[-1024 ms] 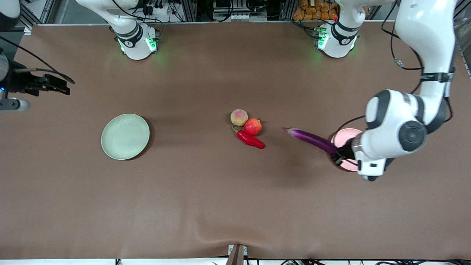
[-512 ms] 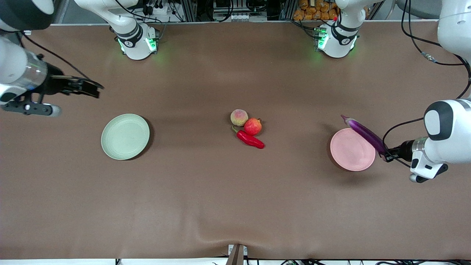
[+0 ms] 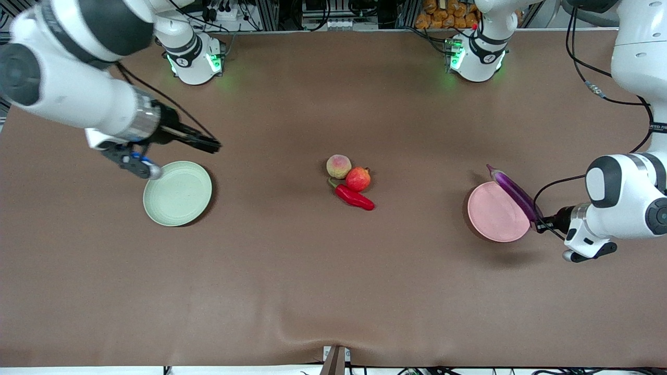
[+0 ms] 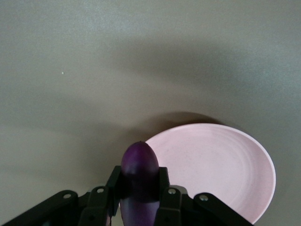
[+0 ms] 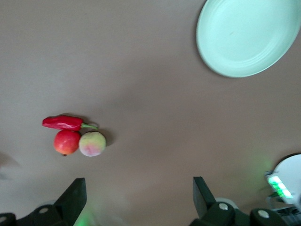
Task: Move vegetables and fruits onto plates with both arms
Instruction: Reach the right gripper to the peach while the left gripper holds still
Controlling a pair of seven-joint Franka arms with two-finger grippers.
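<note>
The long slim glossy purple eggplant (image 3: pixel 513 192) sits clamped at its thick end in my left gripper (image 3: pixel 539 224), its long axis slanting away from my fingers over the rim of the round pale pink plastic plate (image 3: pixel 492 216) just below. My right gripper (image 3: pixel 211 144) hangs wide open and empty beside the pale green plate (image 3: pixel 177 200), with the peach (image 3: pixel 338 166), pomegranate (image 3: pixel 358 178) and chili (image 3: pixel 354 197) well ahead of it.
</note>
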